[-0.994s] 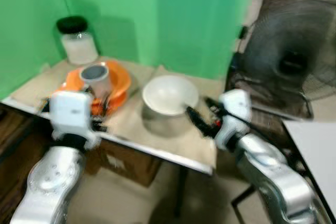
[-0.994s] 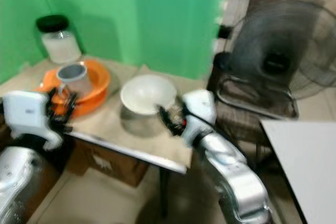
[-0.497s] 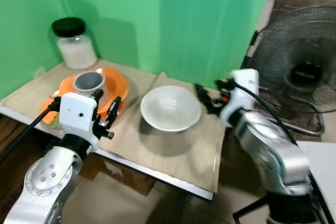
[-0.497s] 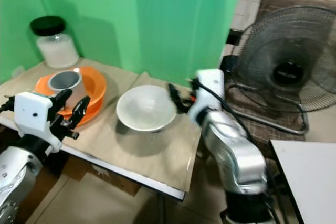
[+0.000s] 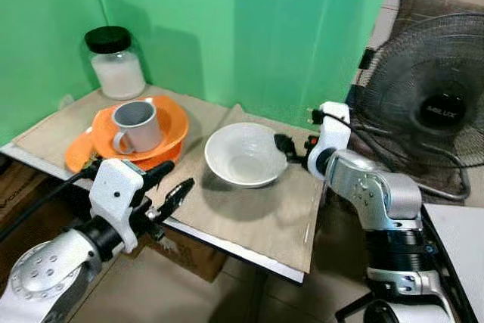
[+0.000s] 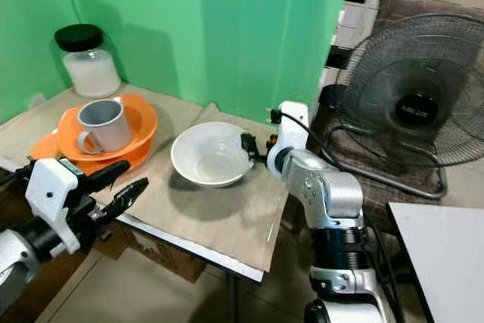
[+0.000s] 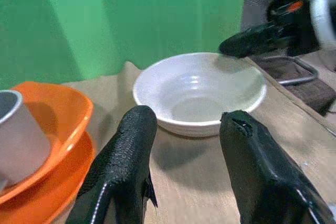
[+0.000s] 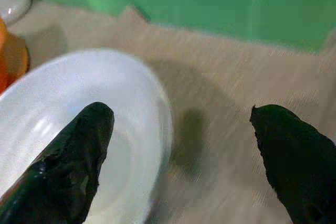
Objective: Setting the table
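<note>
Since half a second ago, the right end effector (image 8: 178,171) has closed in on the white bowl (image 5: 245,156); we see its fingers spread, one over the bowl's inside, one beyond its rim. The bowl sits mid-bench (image 5: 257,209), right of the orange plates (image 5: 170,122). The left end effector (image 7: 184,166), spread too, hovers off the bowl's near side. Our head views add a grey mug (image 5: 136,126) and jar (image 5: 116,62).

Past my table's right edge I see a black fan (image 5: 442,104); green screens (image 5: 249,28) stand along its back edge.
</note>
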Controlling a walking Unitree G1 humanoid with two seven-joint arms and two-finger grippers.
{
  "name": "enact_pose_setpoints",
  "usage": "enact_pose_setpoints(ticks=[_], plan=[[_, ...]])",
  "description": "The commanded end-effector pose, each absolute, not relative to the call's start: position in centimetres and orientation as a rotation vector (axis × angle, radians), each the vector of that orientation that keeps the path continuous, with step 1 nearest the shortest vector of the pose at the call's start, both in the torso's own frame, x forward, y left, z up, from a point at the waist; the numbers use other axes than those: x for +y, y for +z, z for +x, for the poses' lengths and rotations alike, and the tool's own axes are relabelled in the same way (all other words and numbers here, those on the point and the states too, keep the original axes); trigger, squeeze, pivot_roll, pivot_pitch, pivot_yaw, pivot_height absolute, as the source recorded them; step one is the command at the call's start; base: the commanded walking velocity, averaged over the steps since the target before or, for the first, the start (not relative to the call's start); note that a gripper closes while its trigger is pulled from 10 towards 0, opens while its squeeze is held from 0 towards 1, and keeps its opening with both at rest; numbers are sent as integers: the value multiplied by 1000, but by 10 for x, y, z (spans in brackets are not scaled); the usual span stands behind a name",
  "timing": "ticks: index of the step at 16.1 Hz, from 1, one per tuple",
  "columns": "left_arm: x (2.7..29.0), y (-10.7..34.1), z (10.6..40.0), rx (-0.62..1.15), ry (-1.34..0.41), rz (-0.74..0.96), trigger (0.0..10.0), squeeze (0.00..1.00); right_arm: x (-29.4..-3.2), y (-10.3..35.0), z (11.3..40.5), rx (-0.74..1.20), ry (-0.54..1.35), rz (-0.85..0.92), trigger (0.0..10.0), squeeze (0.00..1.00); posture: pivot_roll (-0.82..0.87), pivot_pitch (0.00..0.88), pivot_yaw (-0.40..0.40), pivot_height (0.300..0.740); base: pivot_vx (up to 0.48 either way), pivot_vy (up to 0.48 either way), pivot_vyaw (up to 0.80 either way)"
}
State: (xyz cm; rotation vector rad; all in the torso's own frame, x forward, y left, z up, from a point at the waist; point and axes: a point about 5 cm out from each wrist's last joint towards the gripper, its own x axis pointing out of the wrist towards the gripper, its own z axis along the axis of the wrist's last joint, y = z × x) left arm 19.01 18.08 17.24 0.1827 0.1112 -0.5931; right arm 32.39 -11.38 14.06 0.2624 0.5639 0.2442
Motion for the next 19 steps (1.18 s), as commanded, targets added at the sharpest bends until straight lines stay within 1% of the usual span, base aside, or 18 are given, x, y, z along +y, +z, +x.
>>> enact_pose_setpoints(ticks=[1,2,3,4,5,6,7,8,11,13,15,19], plan=[[183,175,188,111,-604,198,10000,0,-113,138,324,623,247,311,10000,0,-2,0,-20,740,0,0,0],[185,175,188,112,-603,201,10000,0,-112,137,322,656,256,342,4353,0,-3,2,-21,740,0,0,0],[186,175,188,113,-607,198,10000,0,-111,136,320,700,261,353,2392,0,-4,7,-21,740,0,0,0],[186,175,188,113,-607,197,10000,0,-110,135,320,716,263,355,2471,0,-4,7,-21,740,0,0,0],[186,176,188,113,-611,199,10000,0,-110,134,318,755,265,357,3490,0,-4,11,-20,740,0,0,0],[186,176,187,115,-615,199,10000,0,-110,134,318,774,266,363,3412,0,-6,12,-18,740,0,0,0],[186,176,187,115,-617,199,10000,0,-110,135,318,777,265,367,3176,0,-8,14,-16,740,0,0,0],[186,175,187,118,-621,198,10000,0,-111,136,319,783,264,381,1843,0,-8,14,-16,740,0,0,0],[185,174,188,122,-638,195,10000,0,-111,138,317,822,278,413,1020,0,-15,15,-12,740,0,0,0],[183,172,187,132,-660,186,10000,0,-110,139,317,827,281,426,0,0,-15,16,-12,740,0,0,0],[181,171,184,143,-681,174,10000,0,-108,138,316,835,287,437,0,0,-14,15,-13,740,0,0,0],[174,169,176,189,-778,105,10000,0,-106,138,316,841,291,450,0,0,-13,13,-14,740,0,0,0]])
